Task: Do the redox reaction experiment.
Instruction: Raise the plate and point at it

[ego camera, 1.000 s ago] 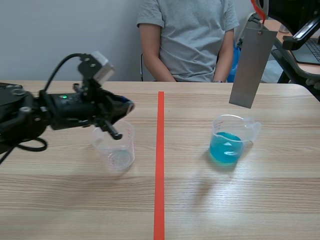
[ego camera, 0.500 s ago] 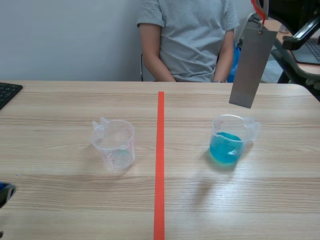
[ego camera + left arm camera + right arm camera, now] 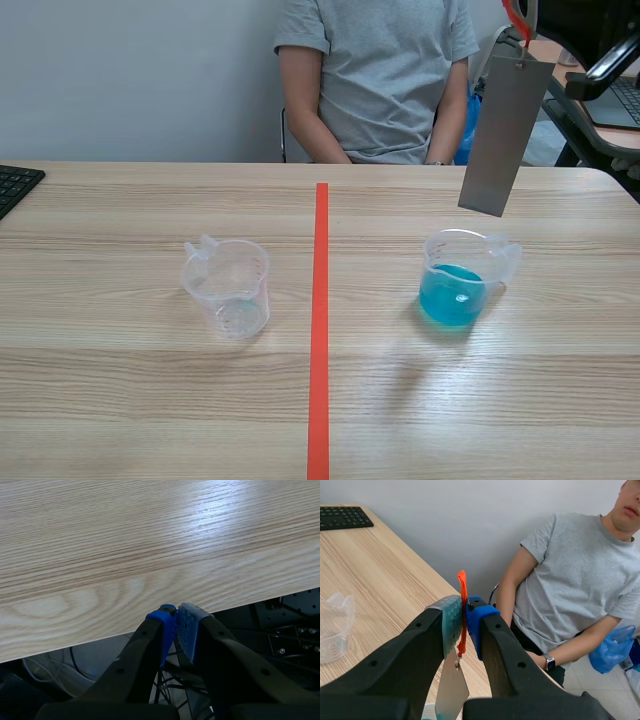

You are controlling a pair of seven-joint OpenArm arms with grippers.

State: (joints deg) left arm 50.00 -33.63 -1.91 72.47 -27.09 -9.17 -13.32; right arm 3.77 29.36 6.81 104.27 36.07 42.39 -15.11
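Observation:
A clear empty measuring cup [image 3: 228, 286] stands left of the orange-red tape line. Right of the line stands a clear cup of blue liquid [image 3: 457, 280]. A grey metal strip [image 3: 502, 134] hangs tilted above and behind the blue cup from an orange-red ribbon [image 3: 462, 611]. My right gripper [image 3: 464, 625] is shut on that ribbon, raised at the scene's upper right, and the strip [image 3: 451, 690] dangles below its fingers. My left gripper [image 3: 175, 630] is shut on nothing over the table's near edge, outside the scene view. The empty cup [image 3: 334, 626] shows beyond the right gripper.
A person in a grey T-shirt [image 3: 375, 75] sits across the table, with a wristwatch [image 3: 549, 663] on one arm. A black keyboard [image 3: 15, 185] lies at the far left edge. Cables and metal framing [image 3: 290, 630] sit below the table's near edge.
The left arm, which stood over the empty cup a second ago, has drawn back out of the scene view. The strip, both cups and the right arm have not moved.

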